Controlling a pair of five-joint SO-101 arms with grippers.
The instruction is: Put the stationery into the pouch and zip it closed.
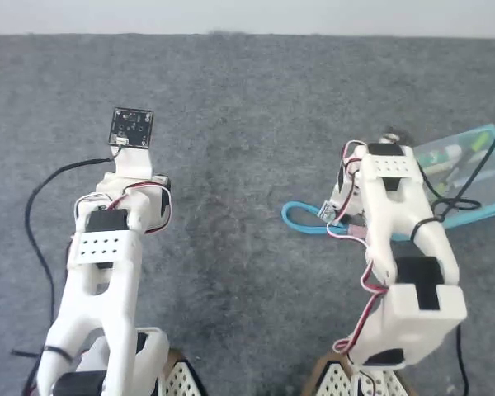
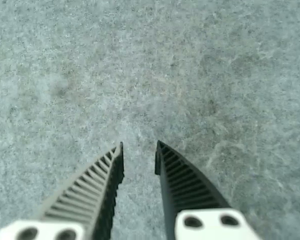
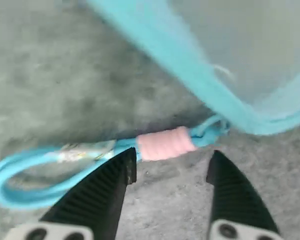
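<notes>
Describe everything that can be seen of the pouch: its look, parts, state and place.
The pouch is a flat, see-through bag, seemingly of pale blue plastic, with a brighter blue edge. It lies on the grey carpet, partly covered by the right arm. Green and white items show through its wall. A blue cord loop with a pink band trails from one corner. The right gripper is open down at the carpet, its fingers just short of that band. The zip's state cannot be told.

The left arm [image 1: 99,272] and right arm [image 1: 404,239] are white plastic with black servos, red-and-white wires and black cables. The left gripper [image 2: 139,146] has ribbed black fingers [image 2: 187,180] on white screw-holed bases.
</notes>
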